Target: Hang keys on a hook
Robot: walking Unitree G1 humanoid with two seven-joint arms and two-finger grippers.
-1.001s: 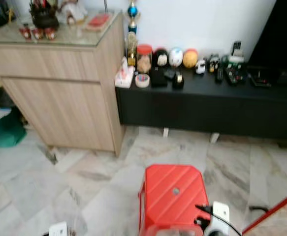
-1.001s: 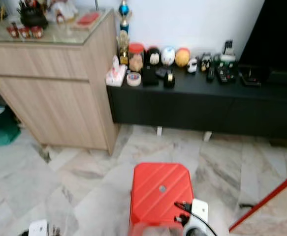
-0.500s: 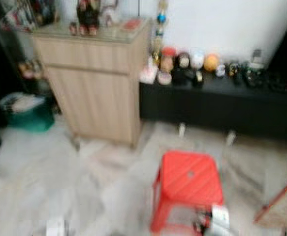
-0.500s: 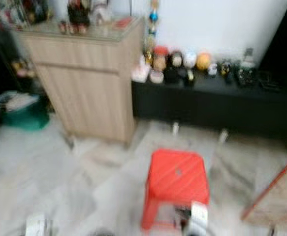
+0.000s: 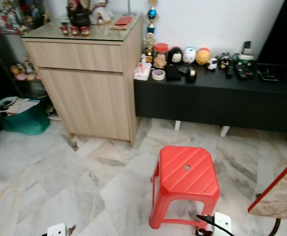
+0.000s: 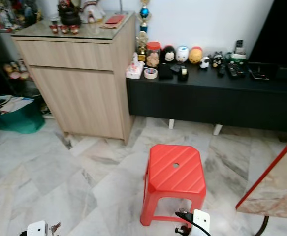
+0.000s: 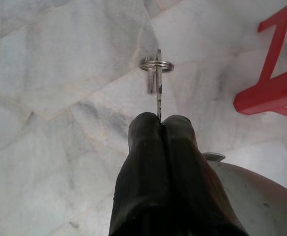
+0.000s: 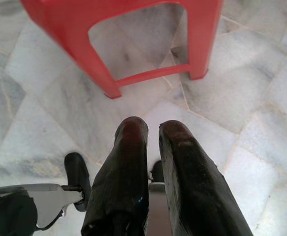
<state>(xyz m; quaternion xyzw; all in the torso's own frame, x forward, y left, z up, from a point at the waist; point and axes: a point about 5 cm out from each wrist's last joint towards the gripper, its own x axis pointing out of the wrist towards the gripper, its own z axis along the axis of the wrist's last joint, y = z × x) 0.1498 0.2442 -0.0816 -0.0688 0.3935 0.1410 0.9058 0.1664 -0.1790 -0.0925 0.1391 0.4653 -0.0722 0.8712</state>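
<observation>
Left gripper point(image 7: 159, 123) clamped on the keys point(image 7: 157, 73), key blade pinched at the fingertips, ring hanging out over the marble floor point(image 7: 59, 98). Right gripper point(image 8: 152, 129) empty, fingers slightly parted, low beside the red stool point(image 5: 186, 177). Wooden cabinet point(image 5: 91, 83) and black desk point(image 5: 217, 101) stand ahead; hook possibly out of frame.

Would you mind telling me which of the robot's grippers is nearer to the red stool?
The right. The right gripper hangs just beside the red stool, facing its legs; the left gripper, holding the keys, hangs over bare floor further to the stool's left.
</observation>
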